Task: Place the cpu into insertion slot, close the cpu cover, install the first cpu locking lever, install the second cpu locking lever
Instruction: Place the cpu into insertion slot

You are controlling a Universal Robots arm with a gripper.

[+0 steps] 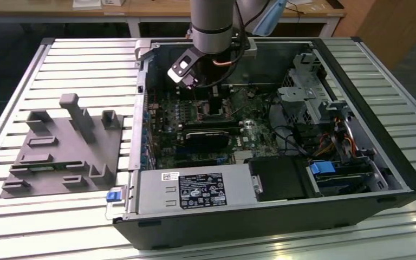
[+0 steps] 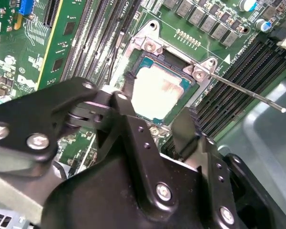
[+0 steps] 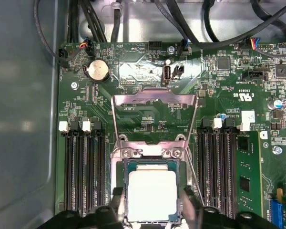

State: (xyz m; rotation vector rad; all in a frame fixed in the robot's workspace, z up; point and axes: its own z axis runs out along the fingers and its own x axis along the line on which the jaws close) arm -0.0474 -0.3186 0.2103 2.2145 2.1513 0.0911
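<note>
The cpu (image 3: 151, 193) (image 2: 158, 90), a square chip with a dull silver top, lies flat in the insertion slot (image 3: 121, 164) (image 2: 142, 61). My gripper (image 3: 152, 200) (image 2: 156, 104) straddles it, its black fingers (image 3: 118, 202) open on either side of the chip, not yet touching it. The cpu cover (image 3: 155, 98) stands swung open beyond the slot, a thin metal frame with a cut-out centre. One locking lever (image 2: 248, 90) sticks out as a thin rod, and two such rods (image 3: 115, 124) run beside the cover. In the exterior view my gripper (image 1: 209, 100) hangs inside the open computer case.
Black memory slots (image 3: 83, 167) (image 3: 219, 167) flank the socket closely on both sides. A coin battery (image 3: 97, 71) and cables (image 3: 100, 19) lie beyond the cover. In the exterior view a black heatsink block (image 1: 208, 138) sits nearer, and a grey fixture (image 1: 63, 146) stands on the table at the exterior view's left.
</note>
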